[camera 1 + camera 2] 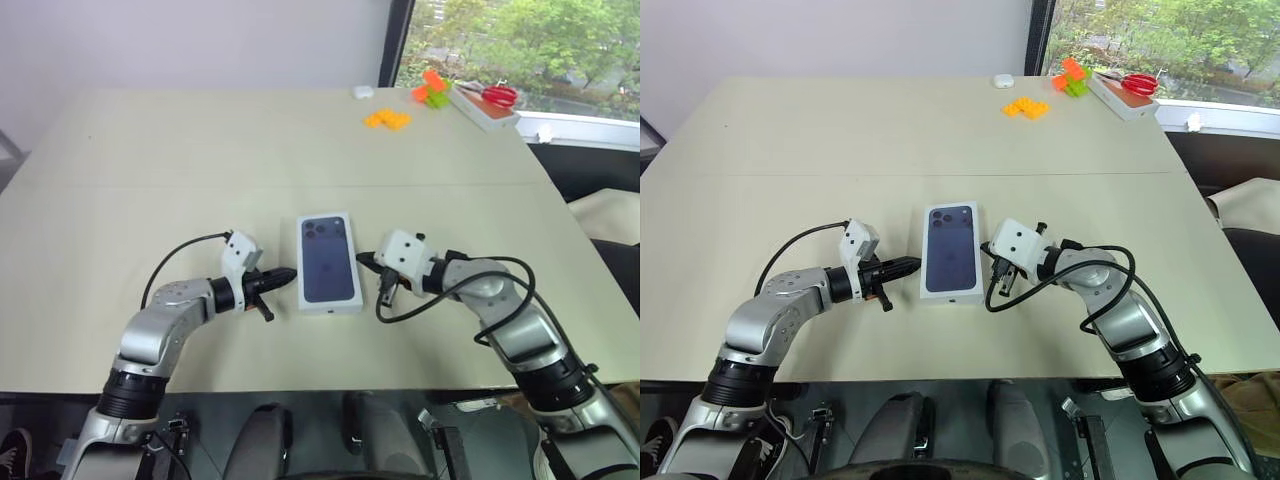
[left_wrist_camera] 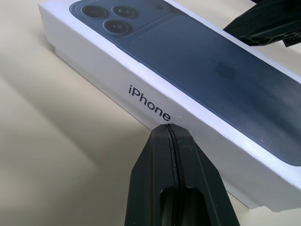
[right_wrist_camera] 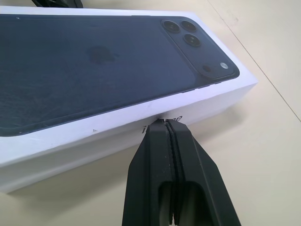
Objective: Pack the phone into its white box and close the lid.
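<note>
The lid (image 1: 328,260), white with a dark blue phone picture on top, sits closed on the white box (image 3: 56,165), whose lower wall shows as a band under it. The box lies flat on the table between my two grippers. My left gripper (image 1: 290,272) is shut, its tip against the lid's left side wall by the printed word, as the left wrist view shows (image 2: 169,129). On the other side my right gripper (image 1: 362,260) is shut too, its tip touching the right side wall (image 3: 164,123). The phone itself is hidden.
The beige table (image 1: 150,170) stretches far behind the box. At its far right corner lie orange blocks (image 1: 387,119), an orange and green block (image 1: 432,90), a small white object (image 1: 363,92) and red-handled scissors (image 1: 497,96) on a flat white box. The near table edge is close under my arms.
</note>
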Controlling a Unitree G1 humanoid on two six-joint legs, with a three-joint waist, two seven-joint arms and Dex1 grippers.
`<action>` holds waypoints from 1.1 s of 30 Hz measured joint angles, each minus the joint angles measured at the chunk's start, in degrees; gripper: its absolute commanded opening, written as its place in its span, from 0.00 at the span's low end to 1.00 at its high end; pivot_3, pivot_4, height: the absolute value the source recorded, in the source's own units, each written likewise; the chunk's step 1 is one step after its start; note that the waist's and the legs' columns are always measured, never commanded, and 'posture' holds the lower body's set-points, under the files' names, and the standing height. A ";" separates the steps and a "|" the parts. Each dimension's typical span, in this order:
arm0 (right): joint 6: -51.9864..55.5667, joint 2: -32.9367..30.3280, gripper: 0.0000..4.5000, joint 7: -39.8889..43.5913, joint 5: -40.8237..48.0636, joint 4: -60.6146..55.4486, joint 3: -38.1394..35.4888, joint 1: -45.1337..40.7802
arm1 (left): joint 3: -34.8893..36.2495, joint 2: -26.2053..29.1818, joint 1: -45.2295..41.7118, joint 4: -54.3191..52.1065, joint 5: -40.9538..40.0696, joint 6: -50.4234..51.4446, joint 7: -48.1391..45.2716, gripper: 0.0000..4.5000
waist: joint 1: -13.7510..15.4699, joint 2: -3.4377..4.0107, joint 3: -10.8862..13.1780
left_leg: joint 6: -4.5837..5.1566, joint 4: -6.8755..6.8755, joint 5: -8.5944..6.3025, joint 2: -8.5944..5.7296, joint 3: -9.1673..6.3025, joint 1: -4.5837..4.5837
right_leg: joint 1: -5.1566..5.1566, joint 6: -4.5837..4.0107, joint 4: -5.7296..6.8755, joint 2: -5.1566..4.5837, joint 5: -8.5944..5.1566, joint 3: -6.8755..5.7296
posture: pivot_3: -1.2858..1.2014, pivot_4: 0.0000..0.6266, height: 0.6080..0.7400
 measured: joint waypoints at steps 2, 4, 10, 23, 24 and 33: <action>-0.01 0.04 0.01 -0.11 -0.28 0.00 0.01 0.39 | 0.00 -0.21 -0.20 0.41 0.01 -0.06 0.05 0.00 | 0.00 0.00 0.00 | 0.00 0.00 0.00 0.00 0.00 0.00 | 0.00 0.00 0.01 0.00 0.00 0.00 | 0.52 0.24 1.00; -0.01 0.04 0.01 -0.31 -0.50 0.00 0.03 0.71 | 0.00 -0.52 -0.23 0.54 0.01 -0.06 0.17 0.00 | 0.00 0.00 0.00 | 0.00 0.00 0.00 0.00 0.00 0.00 | 0.00 0.00 0.01 0.00 0.00 0.00 | 0.52 0.24 1.00; -0.01 0.17 0.01 -0.55 -2.06 0.16 0.18 0.94 | 0.01 -1.32 -0.37 0.52 -0.02 0.01 1.02 0.00 | 0.04 0.00 0.00 | 0.00 0.00 0.00 -0.01 0.00 0.00 | 0.00 0.00 0.00 -0.01 0.00 0.01 | 0.52 0.24 1.00; 0.31 0.36 0.01 0.56 -3.79 0.49 0.81 0.95 | -0.01 -1.19 -0.60 0.52 -0.03 0.06 1.07 0.00 | 0.02 0.00 0.00 | -0.01 0.01 0.00 -0.01 0.00 0.00 | 0.00 0.00 0.01 0.00 0.00 0.00 | 0.52 0.24 1.00; 0.32 0.18 0.01 0.96 -3.79 0.49 0.83 0.95 | -0.01 -1.18 -0.61 0.52 -0.03 0.06 1.07 0.00 | 0.01 0.00 0.00 | -0.01 0.01 0.00 -0.01 0.00 0.00 | 0.00 0.00 0.01 0.00 0.00 0.00 | 0.52 0.24 1.00; -0.42 -2.88 0.01 5.11 -2.51 0.19 -0.35 1.01 | 1.57 0.39 -1.70 0.53 -0.66 0.12 0.61 0.00 | 0.00 0.00 0.00 | -0.01 0.01 0.00 -0.01 0.00 0.00 | 0.00 0.00 0.01 0.00 0.01 0.00 | 0.52 0.24 1.00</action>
